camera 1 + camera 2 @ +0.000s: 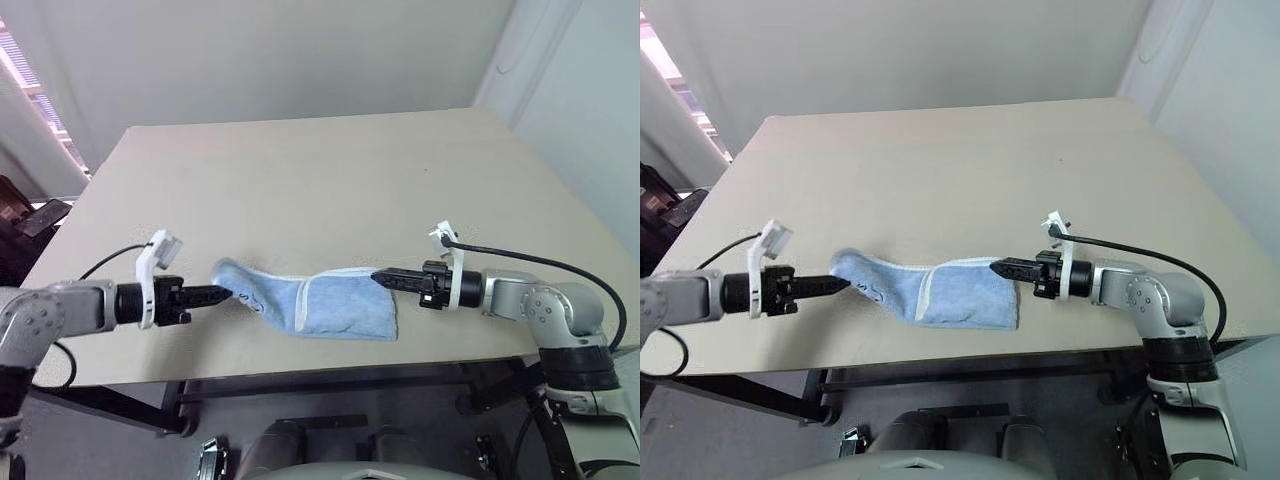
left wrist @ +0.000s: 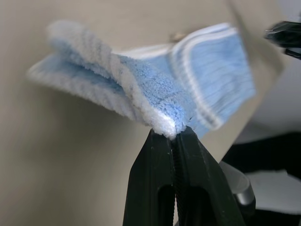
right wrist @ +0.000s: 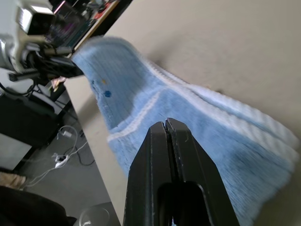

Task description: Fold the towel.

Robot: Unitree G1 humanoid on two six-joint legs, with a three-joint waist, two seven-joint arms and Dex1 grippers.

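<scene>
The light-blue towel [image 1: 335, 305] with its white border lies bunched near the front edge of the tan table [image 1: 320, 170]. It stretches between both grippers. My left gripper [image 1: 226, 293] is shut on the towel's left end and holds it lifted off the table. In the left wrist view the fluffy corner [image 2: 164, 123] is pinched at the fingertips [image 2: 186, 141]. My right gripper [image 1: 378, 276] is shut at the towel's upper right edge, where the white border lies below its tips. In the right wrist view the towel [image 3: 225, 136] spreads beyond and beside the shut fingers [image 3: 155, 146].
The table's front edge [image 1: 300, 372] runs just below the towel, and the floor drops away behind it. Black cables trail from my right wrist [image 1: 545, 262] and my left wrist [image 1: 105, 260]. Dark furniture [image 1: 25, 225] stands off the table's left side.
</scene>
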